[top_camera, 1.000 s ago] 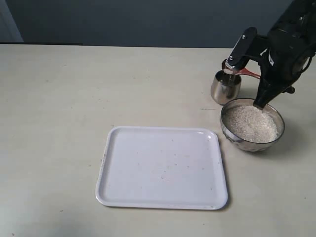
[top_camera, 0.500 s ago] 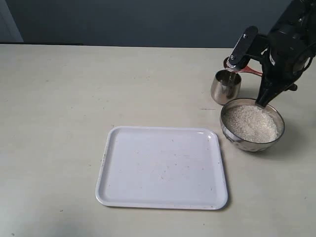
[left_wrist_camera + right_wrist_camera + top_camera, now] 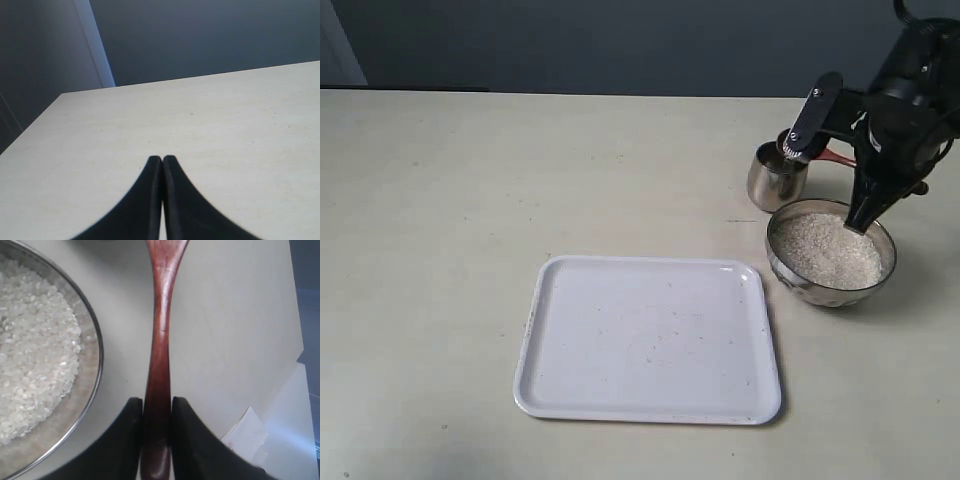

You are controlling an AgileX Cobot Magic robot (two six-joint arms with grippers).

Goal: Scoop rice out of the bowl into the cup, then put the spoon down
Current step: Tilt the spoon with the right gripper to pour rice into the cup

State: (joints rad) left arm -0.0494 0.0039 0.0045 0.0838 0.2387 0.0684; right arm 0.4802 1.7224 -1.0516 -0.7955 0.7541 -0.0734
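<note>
Held above the table beside the cup [image 3: 775, 178], the reddish-brown spoon [image 3: 836, 157] has its slim handle [image 3: 159, 340] clamped in my right gripper [image 3: 157, 401], which is shut on it. The spoon's head is hidden behind a black part of the arm at the cup's rim. In front of the cup stands the steel bowl [image 3: 776, 262], with the rice [image 3: 825, 250] heaped in it. The right wrist view shows the bowl's rim [image 3: 97, 340] and rice [image 3: 35, 340] beside the handle. Over bare table, my left gripper [image 3: 161, 159] is shut on nothing.
A white tray [image 3: 650, 340] lies flat at the front middle, left of the bowl. The table's edge and a white paper [image 3: 245, 435] below it show beside the spoon in the right wrist view. A dark wall runs behind the table.
My right arm has shifted slightly to the right and lower with the spoon. The spoon's head, seen above the cup earlier, is now hidden behind the arm.
</note>
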